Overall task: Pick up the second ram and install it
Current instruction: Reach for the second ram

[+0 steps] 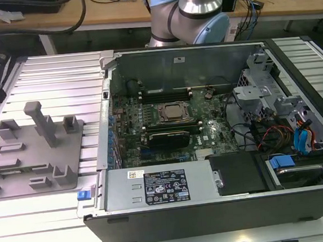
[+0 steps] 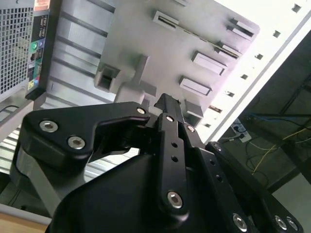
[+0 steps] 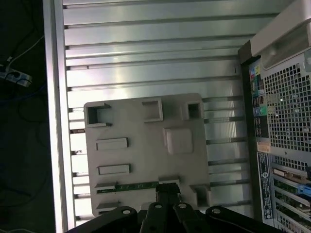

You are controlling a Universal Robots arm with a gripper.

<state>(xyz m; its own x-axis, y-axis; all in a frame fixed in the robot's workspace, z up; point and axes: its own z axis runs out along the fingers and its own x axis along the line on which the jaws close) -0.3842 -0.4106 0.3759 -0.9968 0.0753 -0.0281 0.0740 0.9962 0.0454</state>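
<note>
Silver desk, striped with long ridges. Plain grey fixture plate on it. There's the second ram, a thin green strip. The tool is all black. Green motherboard, black case, pale blue arm.

I take this for a robotics lab or workshop. My arm stands at a slatted aluminium table that carries an open computer case and a grey fixture plate. Behind runs a wooden bench with loose cables and electronics. A power strip lies on the dark floor.
</note>
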